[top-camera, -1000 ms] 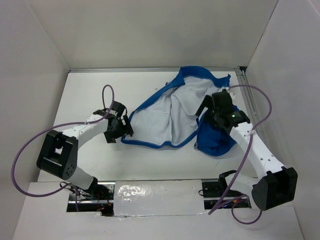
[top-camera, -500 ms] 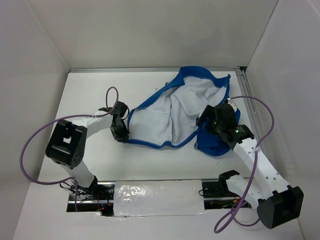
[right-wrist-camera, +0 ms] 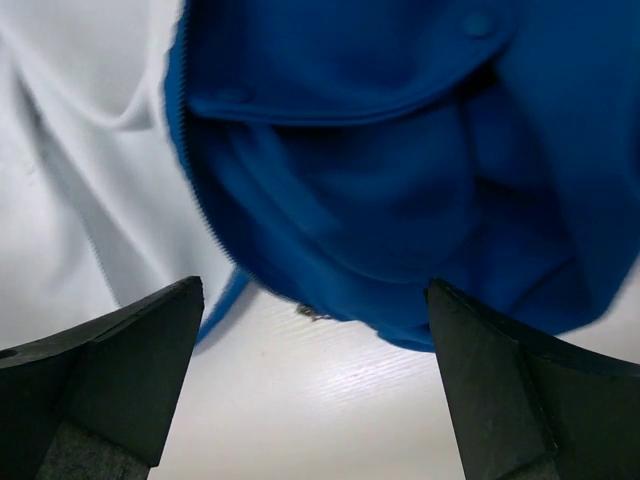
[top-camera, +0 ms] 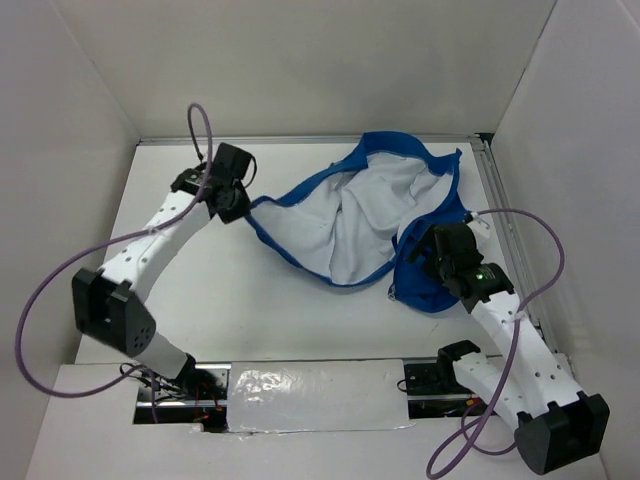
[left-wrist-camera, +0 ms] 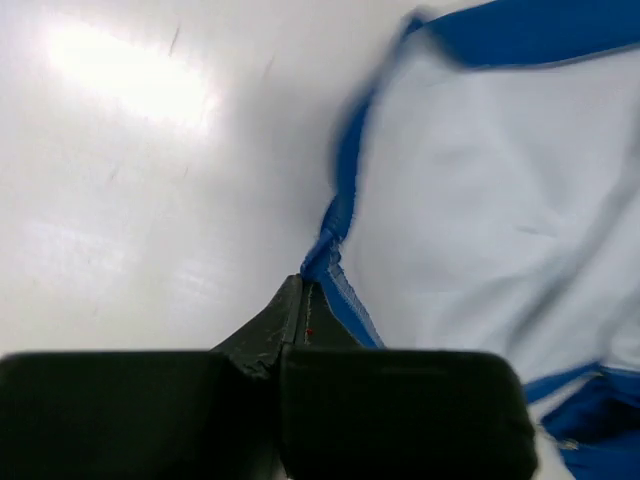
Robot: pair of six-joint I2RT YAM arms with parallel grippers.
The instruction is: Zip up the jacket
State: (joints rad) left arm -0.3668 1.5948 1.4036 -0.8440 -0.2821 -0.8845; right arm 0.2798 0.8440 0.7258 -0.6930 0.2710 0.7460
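The jacket (top-camera: pixel 350 215) lies spread open on the white table, white lining up, with blue edges and a bunched blue part at its right. My left gripper (top-camera: pixel 240 203) is shut on the jacket's blue left edge, and that corner is stretched toward the far side. In the left wrist view the closed jaws (left-wrist-camera: pixel 303 290) pinch the blue hem of the jacket (left-wrist-camera: pixel 480 200). My right gripper (top-camera: pixel 412 262) hovers open over the bunched blue part. In the right wrist view its fingers (right-wrist-camera: pixel 120 370) straddle the jacket's (right-wrist-camera: pixel 380 180) lower edge and a small metal zipper piece (right-wrist-camera: pixel 312 312), touching nothing.
White walls close in the table on the left, back and right. A metal rail (top-camera: pixel 497 200) runs along the right edge. A foil-covered strip (top-camera: pixel 320 392) lies between the arm bases at the near edge. Purple cables loop off both arms.
My left gripper has shut on the jacket's left edge and lifted it toward the far side, stretching the fabric. My right gripper has drawn back toward the near side, still open.
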